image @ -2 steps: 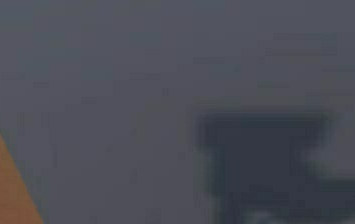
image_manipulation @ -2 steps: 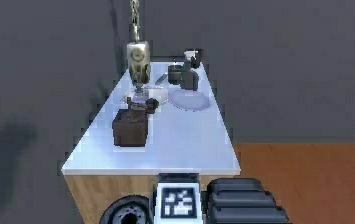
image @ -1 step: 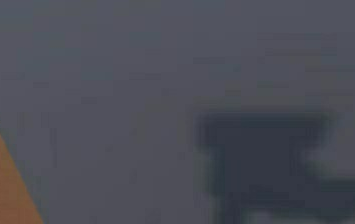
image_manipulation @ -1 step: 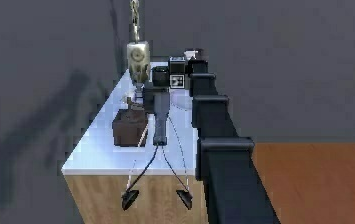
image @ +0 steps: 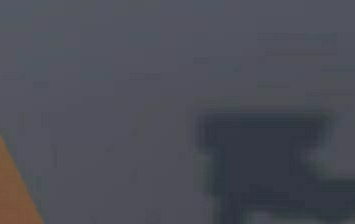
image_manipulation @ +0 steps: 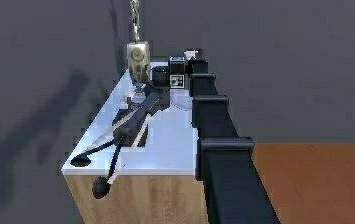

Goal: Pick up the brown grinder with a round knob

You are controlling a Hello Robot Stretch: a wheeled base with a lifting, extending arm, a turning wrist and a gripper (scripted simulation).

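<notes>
In the arm side view a tan-brown upright thing (image_manipulation: 137, 57) with a round pale face stands at the far end of a white-topped counter (image_manipulation: 175, 145); a thin stem rises above it. Its shape could be the grinder, though that is not sure. My arm (image_manipulation: 220, 130) reaches up the picture along the counter's right edge. Past the two white marker squares, the gripper (image_manipulation: 149, 82) reaches back toward the counter's near left corner, its fingertips well away from the tan-brown thing. I cannot tell whether it holds anything.
The long dark fingers of my gripper reach over the countertop, with a small pale thing (image_manipulation: 135, 102) among them. The counter's side is wood. Orange-brown floor (image_manipulation: 315, 185) lies at the right. The forward view faces a grey wall (image: 135, 90), with a floor wedge (image: 5, 185) at the lower left.
</notes>
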